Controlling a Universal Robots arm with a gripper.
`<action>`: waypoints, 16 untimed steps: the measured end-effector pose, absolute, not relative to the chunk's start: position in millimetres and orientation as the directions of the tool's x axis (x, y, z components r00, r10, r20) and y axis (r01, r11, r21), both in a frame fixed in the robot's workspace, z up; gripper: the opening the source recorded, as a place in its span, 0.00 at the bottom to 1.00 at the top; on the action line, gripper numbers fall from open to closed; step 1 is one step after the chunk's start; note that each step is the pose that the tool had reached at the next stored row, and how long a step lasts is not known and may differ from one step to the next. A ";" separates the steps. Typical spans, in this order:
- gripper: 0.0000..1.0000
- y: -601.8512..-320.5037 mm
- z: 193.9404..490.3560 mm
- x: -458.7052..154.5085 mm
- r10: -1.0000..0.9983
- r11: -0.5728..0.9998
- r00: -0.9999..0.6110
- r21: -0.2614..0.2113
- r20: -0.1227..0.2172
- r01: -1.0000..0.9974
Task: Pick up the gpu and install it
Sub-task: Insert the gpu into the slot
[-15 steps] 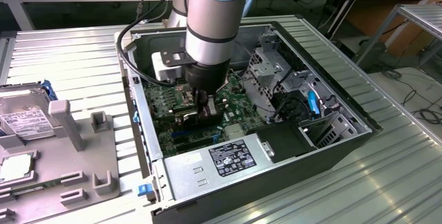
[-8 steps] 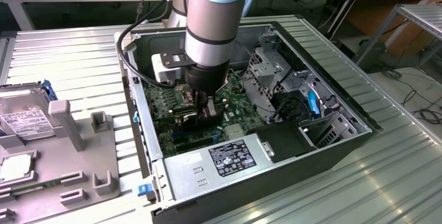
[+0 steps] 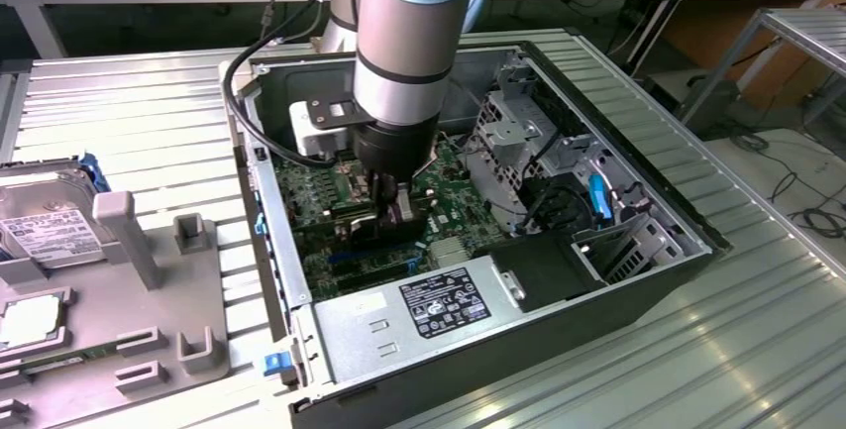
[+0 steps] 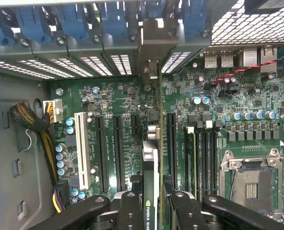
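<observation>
My gripper (image 3: 396, 213) reaches down into the open computer case (image 3: 661, 221) and is opening around the gpu (image 3: 404, 223), a thin dark card on edge over the green motherboard (image 3: 315, 199). In the wrist view the gpu (image 4: 151, 158) runs edge-on away from the gripper (image 4: 151, 213), with a black finger (image 4: 130, 211) on each side of it. Its metal bracket (image 4: 153, 45) sits at the case's rear slot openings. The card's lower edge lies close beside a long black expansion slot (image 4: 171, 143); I cannot tell whether it touches the slot.
A white slot (image 4: 82, 148), more black slots (image 4: 118, 143) and the CPU socket (image 4: 249, 177) lie on the motherboard (image 4: 122, 96). Blue latches (image 4: 74, 19) line the rear. The power supply (image 3: 437, 310) and drive cage (image 3: 518, 142) crowd the case. A hard drive (image 3: 40, 231) rests on the grey fixture outside.
</observation>
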State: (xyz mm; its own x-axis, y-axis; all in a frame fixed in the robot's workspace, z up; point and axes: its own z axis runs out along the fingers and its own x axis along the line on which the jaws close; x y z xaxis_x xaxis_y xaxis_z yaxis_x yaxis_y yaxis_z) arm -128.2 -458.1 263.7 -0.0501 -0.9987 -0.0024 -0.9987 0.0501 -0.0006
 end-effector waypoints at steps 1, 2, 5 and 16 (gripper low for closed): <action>0.27 -458.1 263.8 -128.2 -0.999 0.050 -0.050 -0.001 -0.002 -0.999; 0.27 -458.0 263.8 -128.2 -0.999 0.050 -0.050 -0.001 -0.002 -0.999; 0.27 -456.9 263.7 -128.3 -0.999 0.050 -0.050 -0.001 -0.002 -0.999; 0.27 -456.2 260.2 -128.5 -0.999 0.050 -0.050 -0.003 -0.003 -0.999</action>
